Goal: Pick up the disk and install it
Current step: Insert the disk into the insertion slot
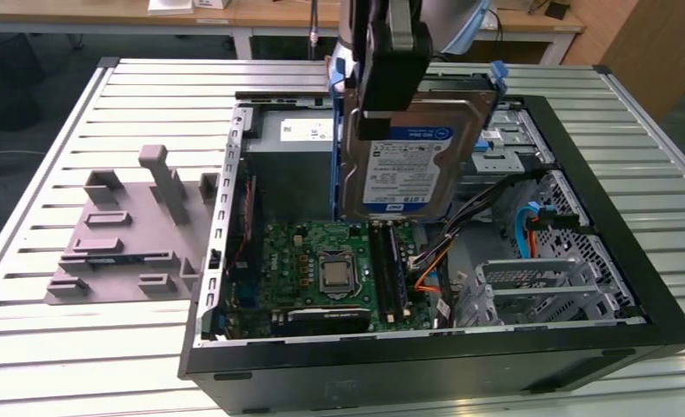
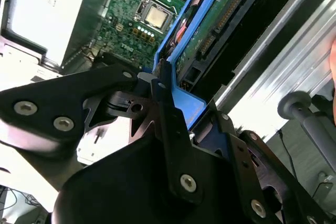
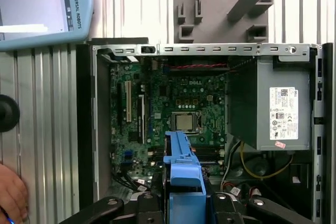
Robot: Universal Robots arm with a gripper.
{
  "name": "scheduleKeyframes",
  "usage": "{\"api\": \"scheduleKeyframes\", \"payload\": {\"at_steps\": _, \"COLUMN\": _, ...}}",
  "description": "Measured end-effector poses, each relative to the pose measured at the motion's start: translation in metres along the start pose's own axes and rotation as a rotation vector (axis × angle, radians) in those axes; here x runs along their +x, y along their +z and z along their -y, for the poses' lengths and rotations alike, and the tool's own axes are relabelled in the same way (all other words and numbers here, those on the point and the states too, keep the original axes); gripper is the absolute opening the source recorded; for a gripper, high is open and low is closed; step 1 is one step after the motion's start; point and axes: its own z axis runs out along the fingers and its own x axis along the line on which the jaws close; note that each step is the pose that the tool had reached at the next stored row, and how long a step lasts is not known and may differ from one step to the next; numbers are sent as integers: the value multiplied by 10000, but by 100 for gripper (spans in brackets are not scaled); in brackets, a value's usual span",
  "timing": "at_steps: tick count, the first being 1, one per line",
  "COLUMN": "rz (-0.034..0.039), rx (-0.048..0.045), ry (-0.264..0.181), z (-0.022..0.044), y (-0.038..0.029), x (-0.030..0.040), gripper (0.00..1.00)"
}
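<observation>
Since the open computer case [image 1: 435, 352] holds a bare motherboard [image 1: 308, 261] right under the hanging disk [image 1: 410, 169], a slip would likely drop metal onto the board. The tool [image 1: 383, 109] pinches the disk only by its flat faces near its upper edge, so a brush against the case's cables [image 1: 494, 200] could twist it loose.

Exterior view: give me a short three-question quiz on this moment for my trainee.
1. What is the pincer shut on?
2. True or false: the disk lies flat inside the case.
3. In the exterior view, the grey fixture sits on which side of the case? A) left B) right
Key: 1) the disk; 2) false, it hangs upright over the case; 3) A.
</observation>
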Motion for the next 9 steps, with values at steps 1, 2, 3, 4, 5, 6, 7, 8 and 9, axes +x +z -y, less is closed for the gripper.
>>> {"api": "scheduleKeyframes", "payload": {"at_steps": 1, "rz": -1, "rx": 0, "ry": 0, "z": 4, "y": 0, "x": 24, "gripper": 36}}
{"api": "scheduleKeyframes", "payload": {"at_steps": 2, "rz": -1, "rx": 0, "ry": 0, "z": 11, "y": 0, "x": 44, "gripper": 36}}
{"api": "scheduleKeyframes", "payload": {"at_steps": 3, "rz": 0, "rx": 0, "ry": 0, "z": 24, "y": 1, "x": 61, "gripper": 36}}
{"api": "scheduleKeyframes", "payload": {"at_steps": 4, "rz": 0, "rx": -1, "ry": 0, "z": 44, "y": 2, "x": 71, "gripper": 36}}
{"api": "scheduleKeyframes", "payload": {"at_steps": 5, "rz": 0, "rx": -2, "ry": 0, "z": 68, "y": 3, "x": 81, "gripper": 36}}
{"api": "scheduleKeyframes", "payload": {"at_steps": 6, "rz": 0, "rx": -5, "ry": -1, "z": 94, "y": 4, "x": 90, "gripper": 36}}
{"api": "scheduleKeyframes", "payload": {"at_steps": 7, "rz": 0, "rx": -6, "ry": 0, "z": 122, "y": 5, "x": 97, "gripper": 36}}
{"api": "scheduleKeyframes", "payload": {"at_steps": 8, "rz": 0, "rx": -7, "ry": 0, "z": 149, "y": 6, "x": 106, "gripper": 36}}
{"api": "scheduleKeyframes", "payload": {"at_steps": 9, "rz": 1, "rx": -8, "ry": 0, "z": 170, "y": 8, "x": 118, "gripper": 36}}
